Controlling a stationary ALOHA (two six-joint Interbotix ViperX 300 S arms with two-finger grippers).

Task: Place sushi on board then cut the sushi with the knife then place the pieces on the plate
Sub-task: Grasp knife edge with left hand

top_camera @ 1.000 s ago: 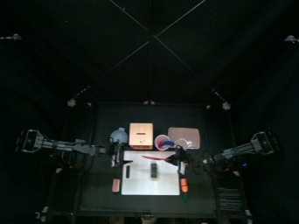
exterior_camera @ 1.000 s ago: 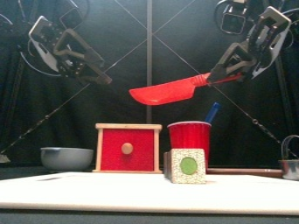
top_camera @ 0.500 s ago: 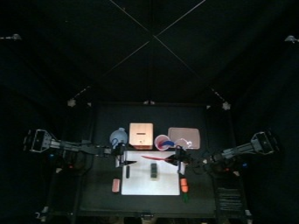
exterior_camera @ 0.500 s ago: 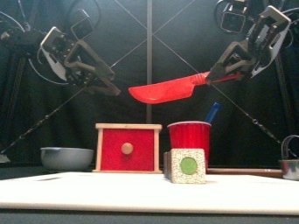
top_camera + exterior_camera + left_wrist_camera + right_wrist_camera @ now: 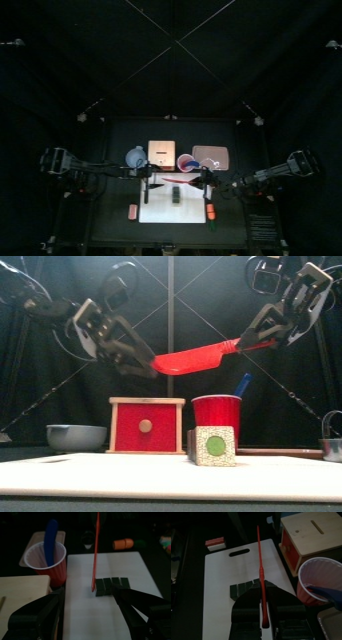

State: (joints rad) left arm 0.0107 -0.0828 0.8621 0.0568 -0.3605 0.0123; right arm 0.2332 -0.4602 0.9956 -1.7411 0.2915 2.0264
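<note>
Front view: right fingers (image 5: 262, 343) aloft around knife (image 5: 198, 359)

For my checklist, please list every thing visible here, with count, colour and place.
board: 1, white, centre front
sushi roll: 1, dark green, on board
red knife: 1, held above board
blue knife: 1, in cup
cup: 1, red, behind board
box: 1, pale wood, red drawer front, behind board
bowl: 1, blue-grey, left of box
tray: 1, pink, right of box
toy foods: 2, one orange, one red-and-white striped, beside board
left gripper: open, above board
right gripper: shut on red knife
</note>
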